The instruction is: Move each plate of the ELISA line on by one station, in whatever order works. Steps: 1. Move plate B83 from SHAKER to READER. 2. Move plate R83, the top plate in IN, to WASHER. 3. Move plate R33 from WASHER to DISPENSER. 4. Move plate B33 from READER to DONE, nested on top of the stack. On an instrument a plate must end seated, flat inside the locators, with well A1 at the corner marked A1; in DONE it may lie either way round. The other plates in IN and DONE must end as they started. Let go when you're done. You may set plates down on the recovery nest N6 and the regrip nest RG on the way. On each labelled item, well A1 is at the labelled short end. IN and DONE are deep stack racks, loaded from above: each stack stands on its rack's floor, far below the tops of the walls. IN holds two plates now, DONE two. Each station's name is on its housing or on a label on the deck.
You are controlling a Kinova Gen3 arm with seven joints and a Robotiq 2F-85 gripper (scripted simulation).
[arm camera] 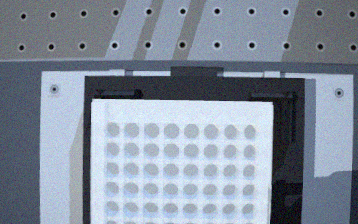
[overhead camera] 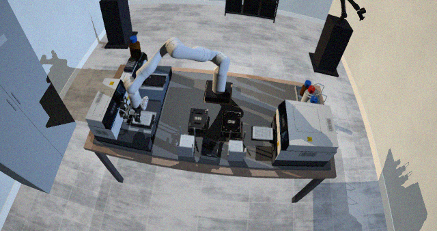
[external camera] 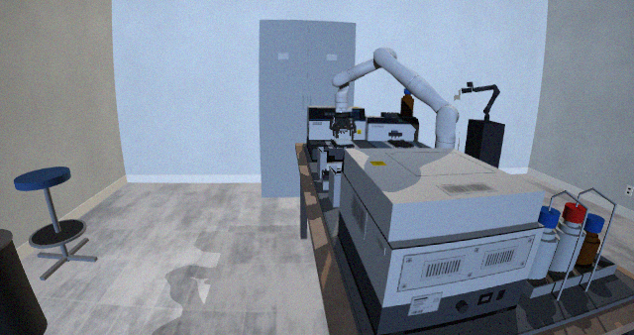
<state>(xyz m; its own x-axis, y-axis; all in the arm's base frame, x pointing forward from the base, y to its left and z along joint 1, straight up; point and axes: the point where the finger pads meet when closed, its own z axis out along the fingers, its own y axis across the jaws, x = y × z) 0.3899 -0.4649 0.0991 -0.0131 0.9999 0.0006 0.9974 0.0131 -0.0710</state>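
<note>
My gripper point(overhead camera: 134, 113) is open and empty, and hangs just above a white well plate point(overhead camera: 145, 119) at the left end of the table. The plate lies flat in a black nest in front of the left grey instrument point(overhead camera: 104, 109). In the wrist view the same plate point(arm camera: 180, 165) fills the lower middle, inside the black locator frame point(arm camera: 195, 87), and my fingers are out of frame. From the exterior view the gripper point(external camera: 343, 127) shows far back, over that station. A second white plate point(overhead camera: 262, 132) lies beside the large right instrument point(overhead camera: 305, 132). I cannot read the plate labels.
Two dark nests point(overhead camera: 199, 118) point(overhead camera: 232, 119) stand mid-table. Two white-walled racks point(overhead camera: 186, 145) point(overhead camera: 236, 149) stand at the front edge. Another instrument point(overhead camera: 155, 82) sits at the back left, with a brown bottle point(overhead camera: 134, 48) behind it. A bottle rack point(overhead camera: 310, 92) stands at the back right.
</note>
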